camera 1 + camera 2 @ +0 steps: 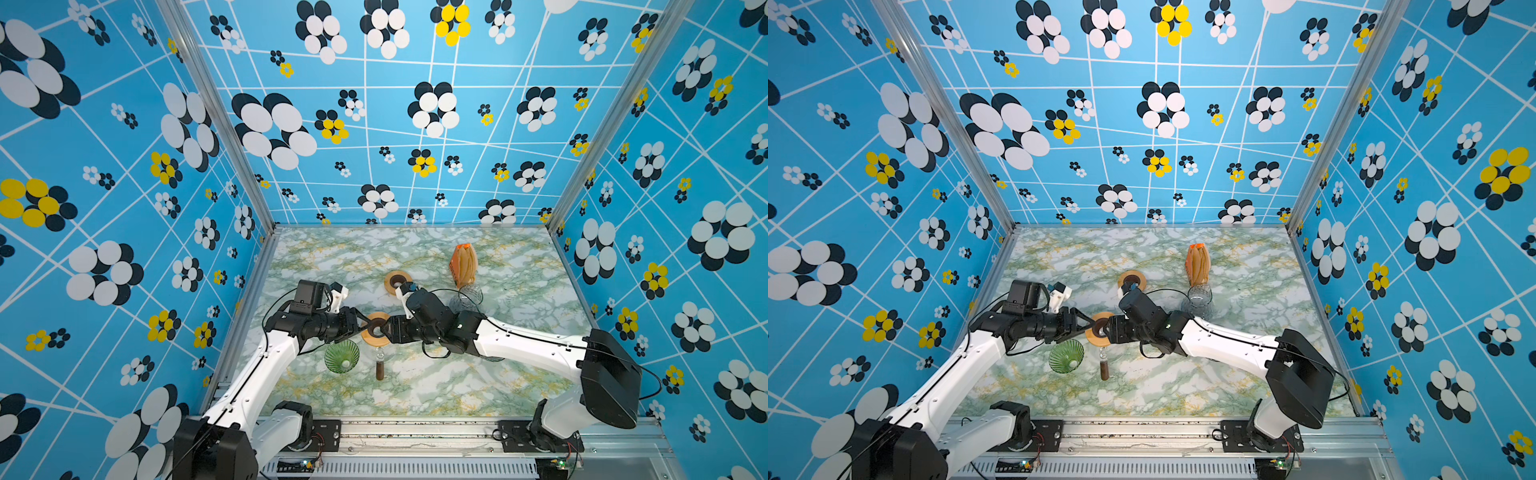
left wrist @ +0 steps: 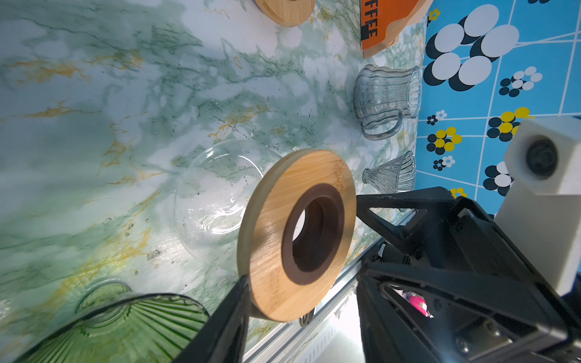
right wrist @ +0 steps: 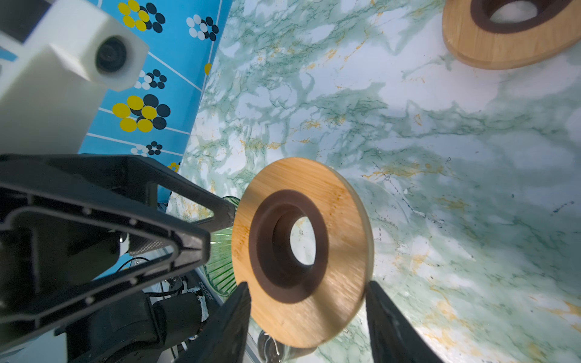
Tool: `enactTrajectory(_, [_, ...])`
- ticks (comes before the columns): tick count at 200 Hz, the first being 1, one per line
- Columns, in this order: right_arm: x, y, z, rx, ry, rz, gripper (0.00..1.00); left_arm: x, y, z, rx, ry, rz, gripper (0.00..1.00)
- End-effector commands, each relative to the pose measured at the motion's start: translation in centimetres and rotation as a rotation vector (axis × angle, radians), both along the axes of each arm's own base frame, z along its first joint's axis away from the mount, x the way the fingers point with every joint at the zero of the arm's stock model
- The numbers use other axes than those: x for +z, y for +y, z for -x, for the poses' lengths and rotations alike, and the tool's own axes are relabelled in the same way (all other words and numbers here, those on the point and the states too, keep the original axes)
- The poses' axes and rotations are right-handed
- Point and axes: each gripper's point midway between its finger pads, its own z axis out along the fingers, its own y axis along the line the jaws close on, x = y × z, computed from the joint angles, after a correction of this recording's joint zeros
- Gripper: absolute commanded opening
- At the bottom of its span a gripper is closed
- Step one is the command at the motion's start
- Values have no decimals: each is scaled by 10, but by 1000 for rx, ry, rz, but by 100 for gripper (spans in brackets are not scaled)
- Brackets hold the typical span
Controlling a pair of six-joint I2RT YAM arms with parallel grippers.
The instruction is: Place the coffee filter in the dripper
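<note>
A wooden ring [image 1: 374, 340] sits on a clear glass vessel between both grippers, with the filters standing at the back.

The pale bamboo ring with a dark inner collar is between the right gripper's part-open fingers. The left gripper [image 1: 363, 326] is seen with one finger against the rim, but its grip cannot be told. The coffee filter [image 1: 463, 262], tan ribbed paper in an orange sleeve, is stood far back on the table [image 1: 519, 374]. The green ribbed glass dripper [image 1: 341, 356] is seen just beside the left gripper.
</note>
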Motion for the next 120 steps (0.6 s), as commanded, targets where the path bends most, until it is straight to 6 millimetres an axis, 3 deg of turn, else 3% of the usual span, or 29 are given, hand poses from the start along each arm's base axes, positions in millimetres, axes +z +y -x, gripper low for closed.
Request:
enactTrajectory(1, [15, -11, -5, -34, -52, -5, 61, 3, 0, 4, -24, -26, -18, 55])
enactTrajectory(52, [27, -36, 4, -15, -127, 30, 66, 21, 10, 10, 10, -93, -88, 55])
enactTrajectory(120, [49, -86, 30, 37, -224, 76, 80, 26, 45, 52, 142, -99, -265, 55])
